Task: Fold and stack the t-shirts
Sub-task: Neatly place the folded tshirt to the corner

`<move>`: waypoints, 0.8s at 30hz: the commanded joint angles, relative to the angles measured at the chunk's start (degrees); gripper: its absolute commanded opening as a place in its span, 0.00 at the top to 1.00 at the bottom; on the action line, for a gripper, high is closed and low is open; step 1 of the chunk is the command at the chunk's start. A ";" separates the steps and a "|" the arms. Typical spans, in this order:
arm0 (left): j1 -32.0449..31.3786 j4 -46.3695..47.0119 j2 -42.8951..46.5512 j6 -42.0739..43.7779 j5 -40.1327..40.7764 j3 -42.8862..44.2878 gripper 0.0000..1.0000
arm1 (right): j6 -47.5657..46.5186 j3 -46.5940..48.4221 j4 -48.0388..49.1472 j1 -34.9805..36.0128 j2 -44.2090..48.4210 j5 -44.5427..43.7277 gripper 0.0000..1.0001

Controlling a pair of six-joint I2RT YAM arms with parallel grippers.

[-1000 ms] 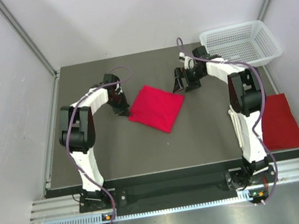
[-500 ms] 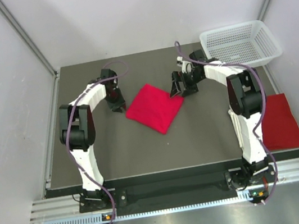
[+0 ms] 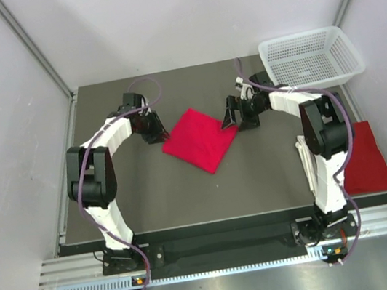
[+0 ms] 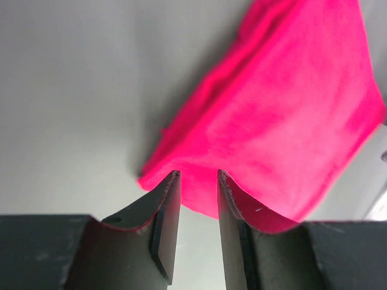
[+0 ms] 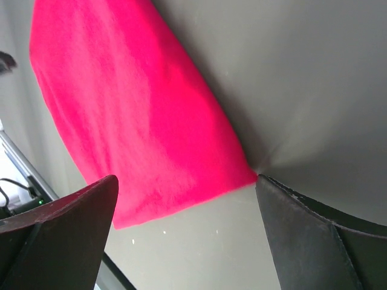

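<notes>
A folded red t-shirt [image 3: 199,141] lies as a diamond in the middle of the dark table. A second folded red t-shirt [image 3: 364,158] lies at the right edge, beside my right arm. My left gripper [image 3: 153,132] is at the middle shirt's left corner, its jaws a narrow gap apart with nothing between them [image 4: 198,176]; the shirt [image 4: 284,115] lies just past the tips. My right gripper [image 3: 233,118] is wide open at the shirt's right corner, and the red corner [image 5: 157,145] lies between its fingertips [image 5: 187,181].
A white mesh basket [image 3: 312,58] stands at the back right corner, close behind my right arm. Grey walls close in the table [image 3: 271,169] on the left, back and right.
Both grippers are still at the middle shirt's left and right corners. The left arm has swung back a little. The shirt has barely moved.
</notes>
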State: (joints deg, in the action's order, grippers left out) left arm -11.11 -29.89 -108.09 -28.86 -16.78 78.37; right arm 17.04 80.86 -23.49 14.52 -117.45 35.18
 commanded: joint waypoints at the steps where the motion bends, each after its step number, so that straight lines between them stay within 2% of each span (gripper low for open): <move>1: -0.40 8.79 0.96 -3.04 -8.01 -4.00 0.64 | 4.03 -6.84 -1.05 0.77 0.72 -8.63 0.01; 7: -0.40 7.48 -2.20 -1.90 -2.39 -5.41 0.65 | 12.30 -15.81 9.85 0.94 6.53 -9.16 0.00; 12: -0.40 8.09 -3.79 -1.55 -0.72 -6.47 0.66 | 14.86 -16.00 12.15 3.66 5.13 -14.24 0.00; 16: -0.40 8.18 -4.58 -1.55 -0.98 -6.30 0.66 | 20.82 -17.22 15.22 5.60 4.95 -17.95 0.00; 22: -1.27 3.97 -0.55 -4.44 -0.10 -2.35 0.66 | 26.89 -19.51 18.29 7.80 6.26 -22.87 0.00; 24: -3.29 2.74 0.86 -6.20 1.73 -0.86 0.65 | 28.13 -21.61 21.18 7.97 7.49 -22.96 0.00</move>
State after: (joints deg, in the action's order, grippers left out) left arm -12.29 -25.76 -110.76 -32.69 -18.46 74.30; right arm 41.87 64.03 -0.36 21.58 -108.66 18.50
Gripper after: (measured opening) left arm 0.346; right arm 0.993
